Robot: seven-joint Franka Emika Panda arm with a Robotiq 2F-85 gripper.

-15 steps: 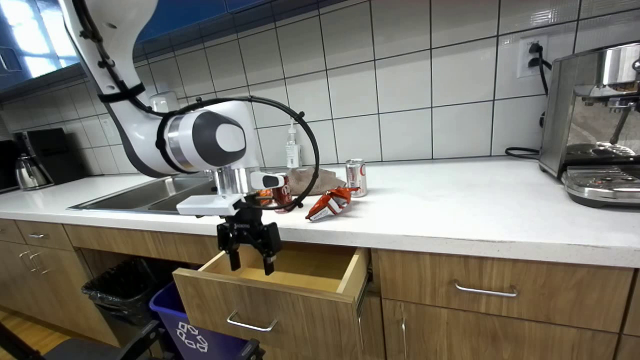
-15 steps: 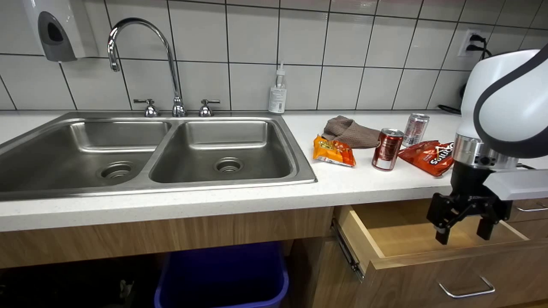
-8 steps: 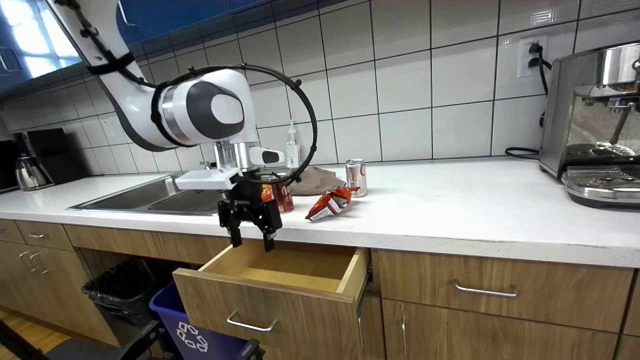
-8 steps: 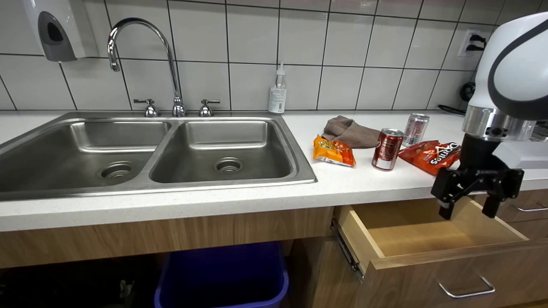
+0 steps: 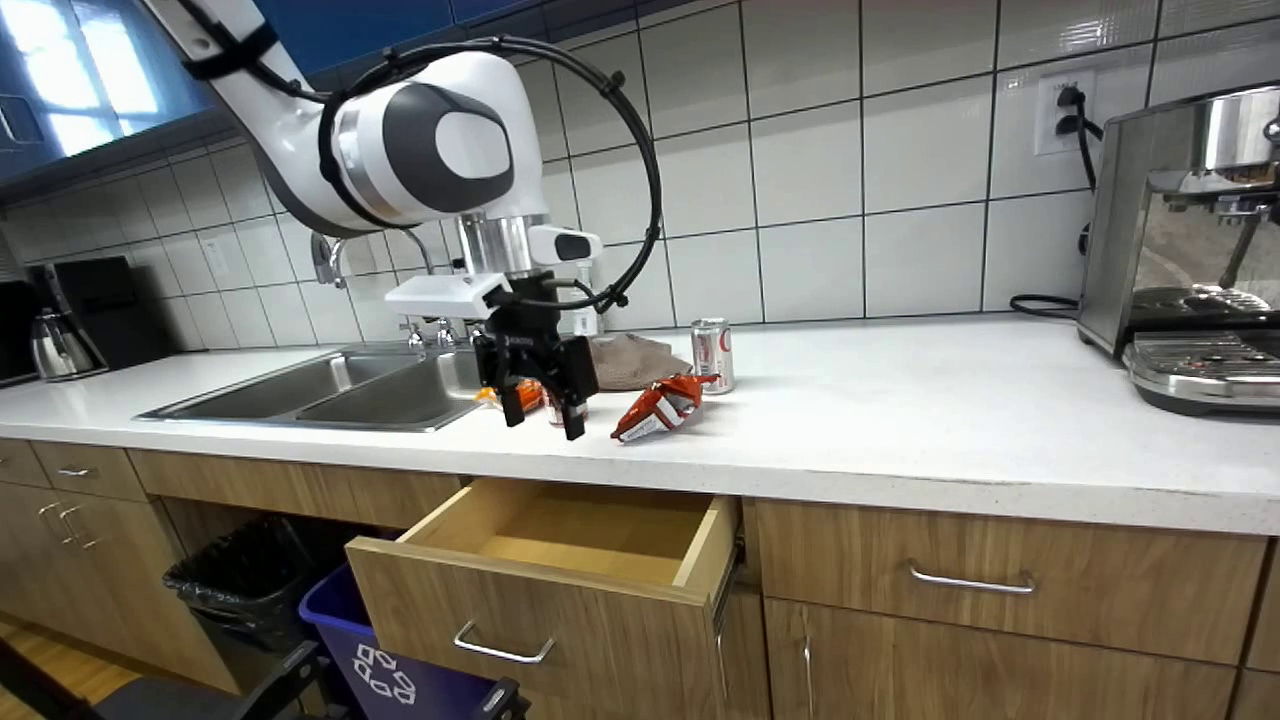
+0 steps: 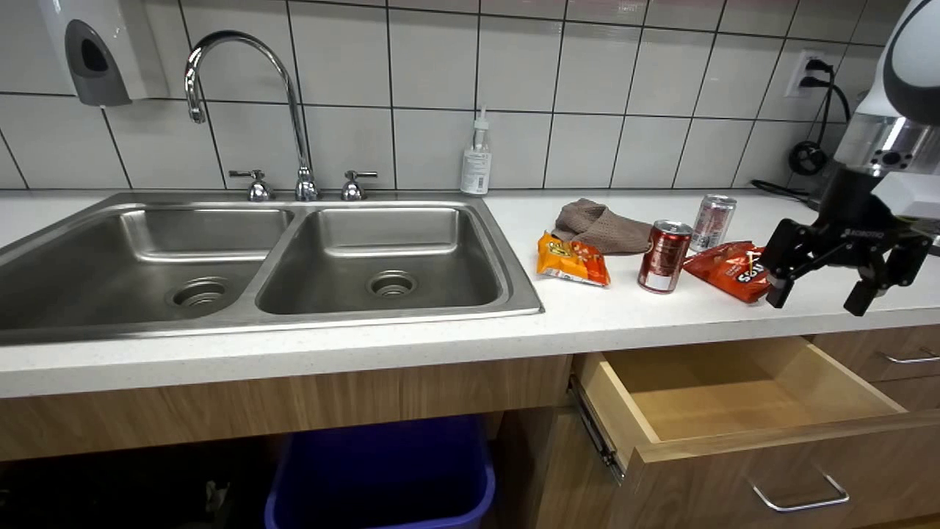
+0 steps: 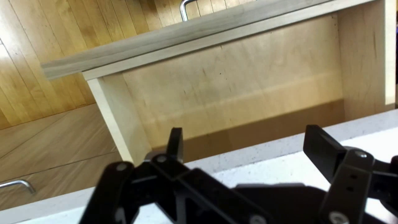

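Observation:
My gripper (image 5: 543, 421) is open with nothing between its fingers, above the counter's front edge. In an exterior view it (image 6: 817, 300) is beside the red chip bag (image 6: 731, 272). In the wrist view the fingers (image 7: 244, 133) are wide apart over the counter edge and the back of the pulled-out wooden drawer (image 7: 233, 84). The drawer (image 5: 530, 620) shows its bare pale bottom. A red can (image 6: 664, 257) stands left of the bag, and a silver can (image 6: 712, 222) stands behind. An orange packet (image 6: 573, 261) and a brown cloth (image 6: 606, 229) lie nearby. The gripper partly hides the red can in an exterior view.
A double steel sink (image 6: 272, 257) with a tall faucet (image 6: 294, 110) is set in the counter. A pump bottle (image 6: 477, 158) stands at the wall. An espresso machine (image 5: 1190, 250) is at the counter's far end. A blue bin (image 5: 375, 660) and a black-lined bin (image 5: 250, 570) stand below.
My open gripper has risen from low over the drawer to above counter height, and moved back towards the counter and away from the sink. The drawer and the items have not moved.

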